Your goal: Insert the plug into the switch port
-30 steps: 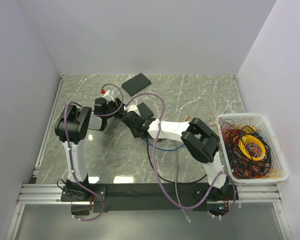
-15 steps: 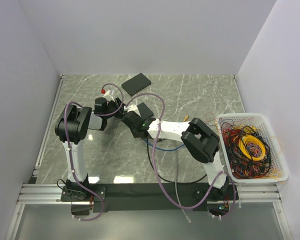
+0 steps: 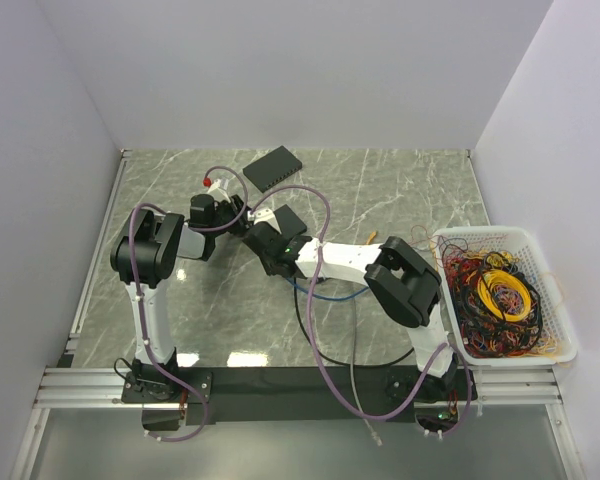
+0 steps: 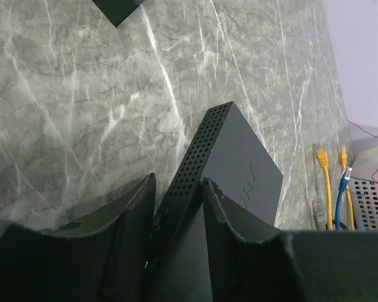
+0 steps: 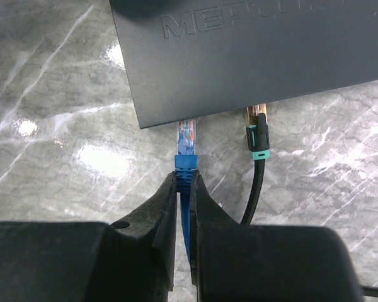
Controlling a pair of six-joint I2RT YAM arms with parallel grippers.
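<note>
The switch, a dark-grey oblong box (image 3: 286, 221), stands tilted on edge. My left gripper (image 3: 242, 214) is shut on its perforated side (image 4: 195, 163). In the right wrist view the box's face (image 5: 252, 50) fills the top. My right gripper (image 5: 183, 181) is shut on the blue cable's boot (image 5: 186, 165). Its clear tip (image 5: 186, 133) sits just at the box's lower edge. A black cable (image 5: 257, 135) is plugged in beside it. The orange-yellow cable's plug (image 4: 321, 156) lies loose on the table, far right in the left wrist view, and no gripper holds it.
A squarer flat black slab (image 3: 273, 168) lies at the back. A white basket (image 3: 555, 350) full of tangled cables stands at the right. Blue and black cables (image 3: 320, 295) loop over the marble table between the arms. A second yellow tip (image 4: 342, 154) and a blue tip (image 4: 345, 179) lie by the basket.
</note>
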